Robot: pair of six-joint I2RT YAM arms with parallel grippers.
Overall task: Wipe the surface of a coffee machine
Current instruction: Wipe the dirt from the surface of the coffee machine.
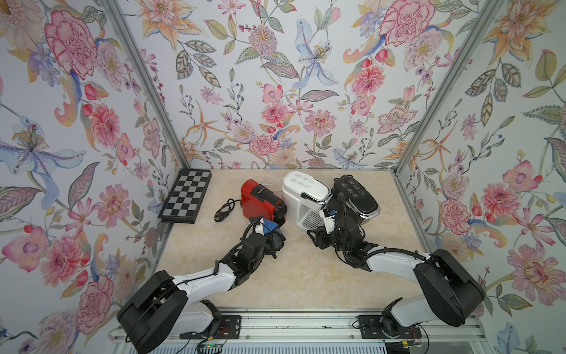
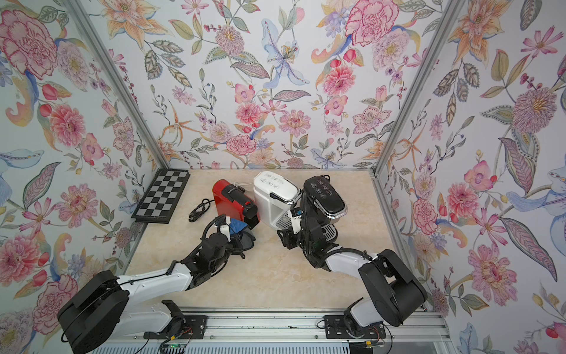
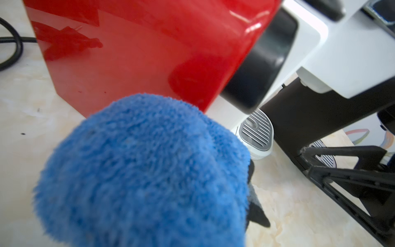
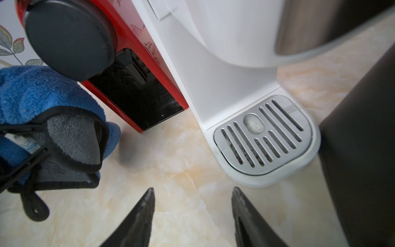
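The left tool [image 1: 267,230] is clenched on a blue cloth [image 3: 145,171], which bunches out past its tip and hides the jaws in the left wrist view; the cloth's grey, black-edged underside shows in the right wrist view. The cloth sits low at the front corner of the red coffee machine [image 1: 260,199], just under its round black spout head, and whether it actually touches the red shell cannot be told. The right tool [image 4: 193,192] is released, its jaws partly apart with nothing between them, above bare counter [image 1: 291,275] just in front of the drip tray [image 4: 263,136] of the white coffee machine [image 1: 306,193]. That machine stands between the red one and a black coffee machine [image 1: 355,196], all three in a row at the back of the counter. A black cord [image 1: 225,210] and a chessboard [image 1: 186,196] lie beside the red one.
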